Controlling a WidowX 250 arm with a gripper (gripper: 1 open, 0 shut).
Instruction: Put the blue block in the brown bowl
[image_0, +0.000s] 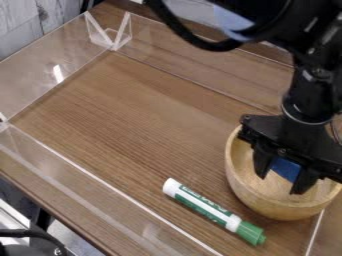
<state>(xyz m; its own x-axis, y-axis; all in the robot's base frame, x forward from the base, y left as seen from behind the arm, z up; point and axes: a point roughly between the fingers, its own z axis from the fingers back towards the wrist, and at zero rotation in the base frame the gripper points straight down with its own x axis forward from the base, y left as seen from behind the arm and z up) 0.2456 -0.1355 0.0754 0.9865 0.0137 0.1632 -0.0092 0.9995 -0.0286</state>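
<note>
In the camera view, the black robotic gripper (282, 179) reaches down over the large round light-brown wooden bowl (242, 190); its jaws are closed on the small matte bright-blue rectangular block (286, 169), one dark finger on each side of it; the block sits within the bowl's outline, inside the rim as seen from this angle, with the pale bowl floor showing around the fingertips; whether its underside touches that floor or hangs a little above it, I cannot tell, since the fingers hide much of the lower edge; the white-and-green marker (214, 212) lies just beside the bowl, on the side toward the bottom of the picture, and plays no part in the job; the step in hand, as I judge it, is the lowering and placing, with the pick-up done and only the release and retreat left; the next move calls for a small settling down if there is still air under the block, then a gentle parting of the fingers, enough to free both faces without pushing against the bowl's wall; after that, a straight lift out above the rim should finish things; the likely trouble is a finger catching the rim and tipping or dragging the bowl, or the block clinging to one finger and riding up with it, so a slow opening seems wise.
</note>
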